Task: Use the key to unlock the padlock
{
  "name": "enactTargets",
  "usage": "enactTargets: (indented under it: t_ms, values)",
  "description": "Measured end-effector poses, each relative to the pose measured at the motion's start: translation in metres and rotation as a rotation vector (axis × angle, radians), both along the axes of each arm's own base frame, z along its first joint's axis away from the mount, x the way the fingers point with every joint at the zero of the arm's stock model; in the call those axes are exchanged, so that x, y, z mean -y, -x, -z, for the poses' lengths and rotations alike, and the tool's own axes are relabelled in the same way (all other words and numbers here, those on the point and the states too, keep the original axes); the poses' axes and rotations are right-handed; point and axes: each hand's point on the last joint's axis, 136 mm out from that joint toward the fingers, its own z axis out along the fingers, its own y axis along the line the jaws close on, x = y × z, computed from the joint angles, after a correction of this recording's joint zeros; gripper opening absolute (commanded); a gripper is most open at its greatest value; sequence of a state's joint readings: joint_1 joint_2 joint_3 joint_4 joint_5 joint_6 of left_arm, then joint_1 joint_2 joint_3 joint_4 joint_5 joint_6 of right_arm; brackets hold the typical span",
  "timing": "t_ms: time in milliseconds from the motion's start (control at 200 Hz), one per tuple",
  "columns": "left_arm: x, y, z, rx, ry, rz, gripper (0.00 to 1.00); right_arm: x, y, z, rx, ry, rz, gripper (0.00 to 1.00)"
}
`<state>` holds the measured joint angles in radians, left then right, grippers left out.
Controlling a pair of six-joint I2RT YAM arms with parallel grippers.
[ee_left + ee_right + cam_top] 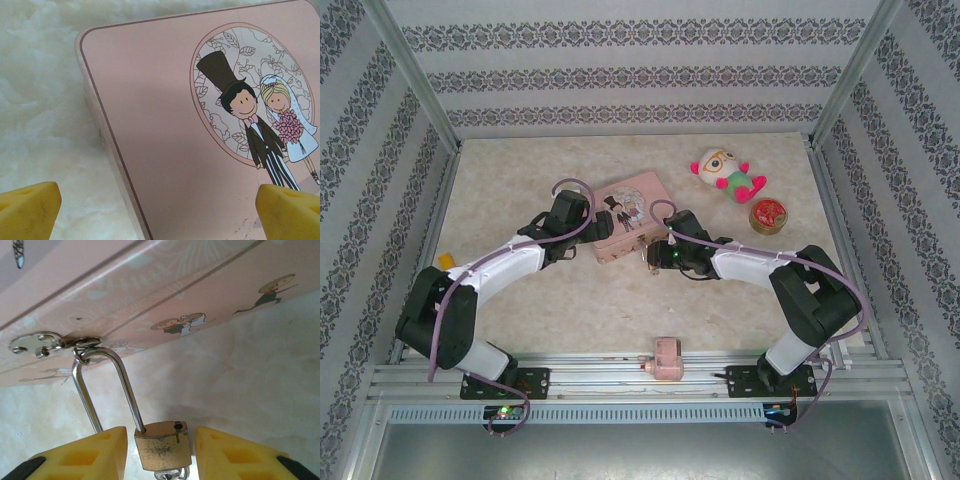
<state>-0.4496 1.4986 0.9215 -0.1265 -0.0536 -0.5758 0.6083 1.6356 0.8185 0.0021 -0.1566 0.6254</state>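
The tiny brass padlock (pixel 162 447) hangs by its thin silver shackle (pixel 128 390) from the hasp (pixel 80 342) of the pink rectangular wedding-print tin (pixel 150 125). Its body sits between the fingers of the right end effector (pixel 161 440), which are spread with slight gaps on either side. Grey metal just below the body is probably the slim key (pixel 173 473), seated. The left end effector (pixel 157 200) is spread wide over the lid. One shackle leg looks free, so the turn seems done. The next move calls for a gentle downward draw on the body to confirm release.
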Motion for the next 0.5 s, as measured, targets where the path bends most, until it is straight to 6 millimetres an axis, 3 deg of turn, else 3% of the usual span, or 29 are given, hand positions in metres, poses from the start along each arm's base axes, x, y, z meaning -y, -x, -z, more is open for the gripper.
enactTargets:
  t_ms: [500]
  values:
    - [0.007,-0.006,0.009,-0.021,-0.006,0.030,0.99,-0.011,0.001,0.014,-0.030,0.114,-0.025,0.47]
